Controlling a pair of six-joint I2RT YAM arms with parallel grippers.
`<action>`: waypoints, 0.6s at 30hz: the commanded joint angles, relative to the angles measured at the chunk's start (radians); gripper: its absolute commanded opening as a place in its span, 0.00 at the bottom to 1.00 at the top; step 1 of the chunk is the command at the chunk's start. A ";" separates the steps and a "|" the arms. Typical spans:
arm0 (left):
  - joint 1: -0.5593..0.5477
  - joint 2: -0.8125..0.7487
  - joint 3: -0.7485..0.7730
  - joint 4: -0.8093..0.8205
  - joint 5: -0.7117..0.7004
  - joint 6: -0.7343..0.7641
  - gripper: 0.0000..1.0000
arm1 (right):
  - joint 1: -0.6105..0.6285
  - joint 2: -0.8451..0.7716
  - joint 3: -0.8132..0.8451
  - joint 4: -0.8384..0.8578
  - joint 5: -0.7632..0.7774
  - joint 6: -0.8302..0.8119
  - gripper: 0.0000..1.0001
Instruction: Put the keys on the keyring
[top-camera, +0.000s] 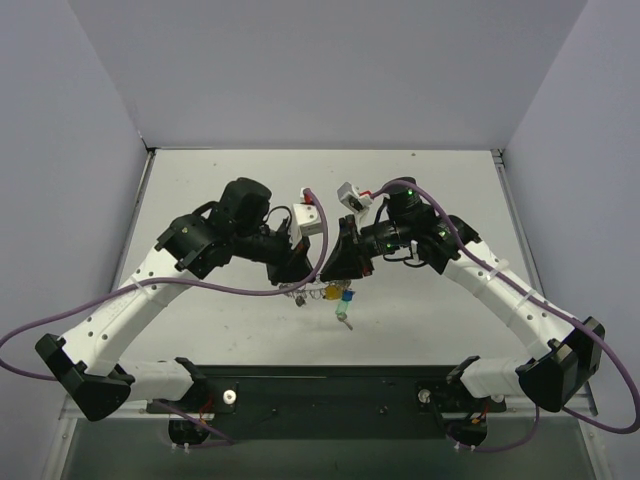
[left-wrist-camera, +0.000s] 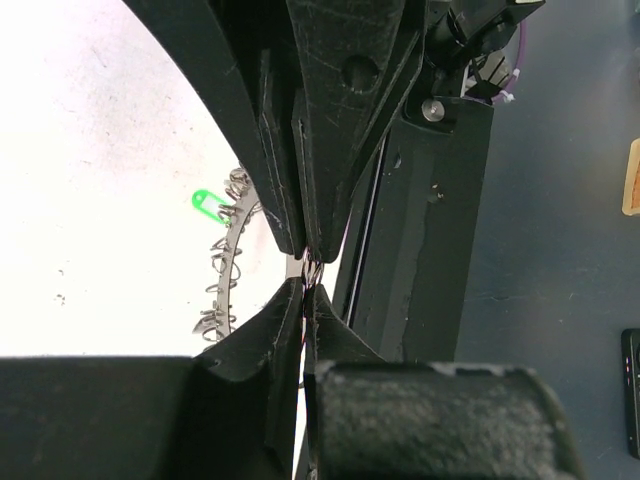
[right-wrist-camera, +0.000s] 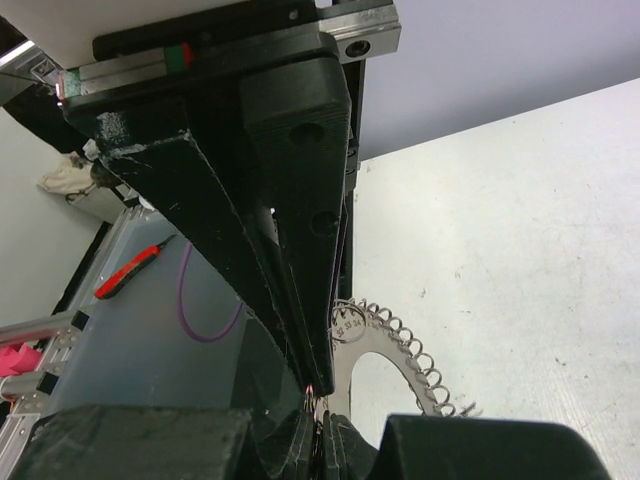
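On keyring (left-wrist-camera: 232, 262) rim, left gripper (left-wrist-camera: 305, 296), right gripper (right-wrist-camera: 325, 425) clamped tip-to-tip (keys (top-camera: 340, 294) just beside)

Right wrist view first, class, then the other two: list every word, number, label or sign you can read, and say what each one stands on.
Tiny stamped numerals on the flat band of the keyring, just inside its coiled rim, right wrist view: present, but too small to read reliably.
Everything else: no readable word, brand, label or sign in any of the three views.
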 joint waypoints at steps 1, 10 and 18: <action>-0.006 -0.033 0.007 0.179 -0.016 -0.034 0.00 | 0.006 0.002 0.037 0.029 -0.054 -0.013 0.00; 0.007 -0.169 -0.189 0.520 -0.013 -0.217 0.00 | 0.006 -0.012 0.019 0.032 -0.049 -0.019 0.00; 0.023 -0.212 -0.285 0.722 0.008 -0.343 0.00 | 0.006 -0.044 -0.003 0.044 -0.058 -0.028 0.00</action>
